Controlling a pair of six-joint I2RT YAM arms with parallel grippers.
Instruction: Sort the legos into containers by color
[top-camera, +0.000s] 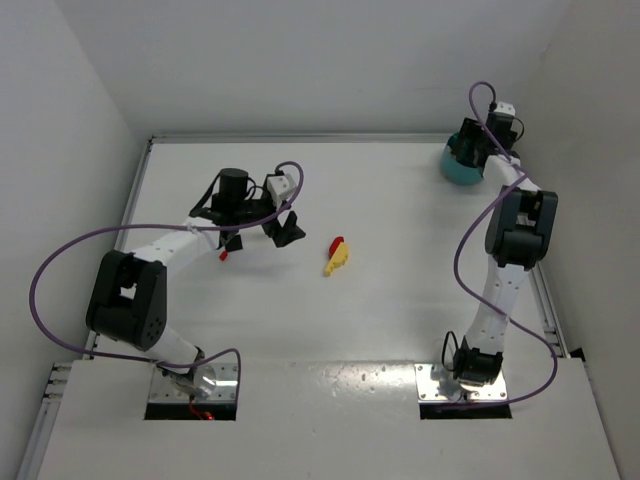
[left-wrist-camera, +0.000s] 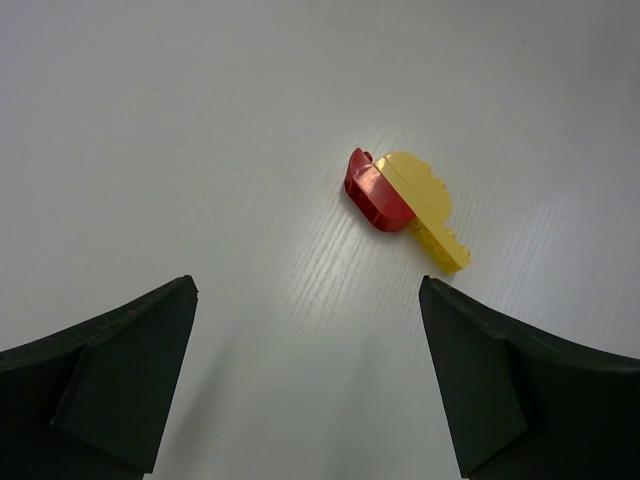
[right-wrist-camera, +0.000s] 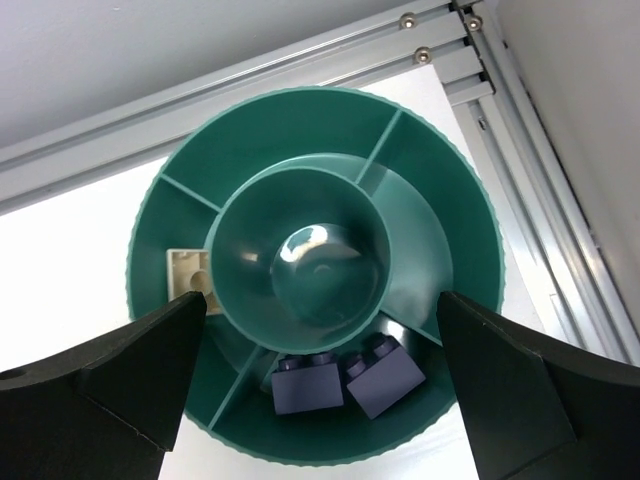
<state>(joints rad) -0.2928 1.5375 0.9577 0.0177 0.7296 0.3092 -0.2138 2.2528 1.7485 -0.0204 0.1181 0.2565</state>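
A red lego (left-wrist-camera: 370, 190) lies against a yellow lego (left-wrist-camera: 428, 205) on the white table; the top view shows the same red piece (top-camera: 336, 243) and yellow piece (top-camera: 338, 262) mid-table. Another small red lego (top-camera: 223, 254) lies to their left. My left gripper (top-camera: 262, 236) hovers between them, open and holding nothing (left-wrist-camera: 308, 290). At the far right corner, the teal bowl (top-camera: 455, 173) sits under my right gripper (top-camera: 470, 148), which is open above it (right-wrist-camera: 322, 296). Two purple legos (right-wrist-camera: 308, 387) (right-wrist-camera: 387, 375) share its near compartment (right-wrist-camera: 420, 420). A cream piece (right-wrist-camera: 188, 273) lies in the left compartment.
White walls close in the table on the left, back and right. An aluminium rail (right-wrist-camera: 300, 60) runs just behind the bowl and another (right-wrist-camera: 545, 200) along its right side. The bowl's round centre cup (right-wrist-camera: 300, 260) holds nothing.
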